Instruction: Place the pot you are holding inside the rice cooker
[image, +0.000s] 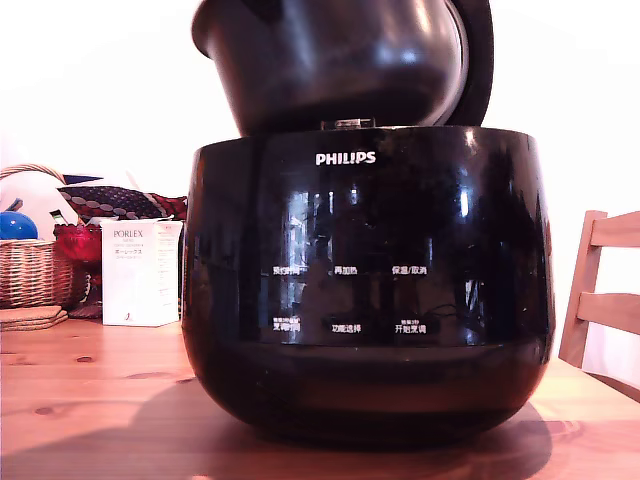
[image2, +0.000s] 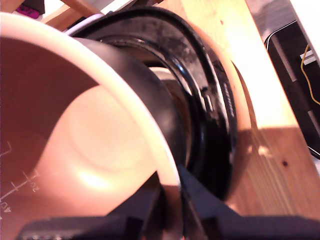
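pot (image: 330, 60) tilted above rice cooker (image: 365, 290), basket (image: 35, 270), box (image: 140, 272), chair (image: 605, 290) around

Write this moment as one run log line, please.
claw: shut on pot rim | pot: tilted above rice cooker | lid: open | not yet inside

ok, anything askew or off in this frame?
Yes: the pot hangs tilted above the rice cooker, rim toward the exterior view's left rather than level over the opening. The gripper pinches its rim. No spill or damage shows.
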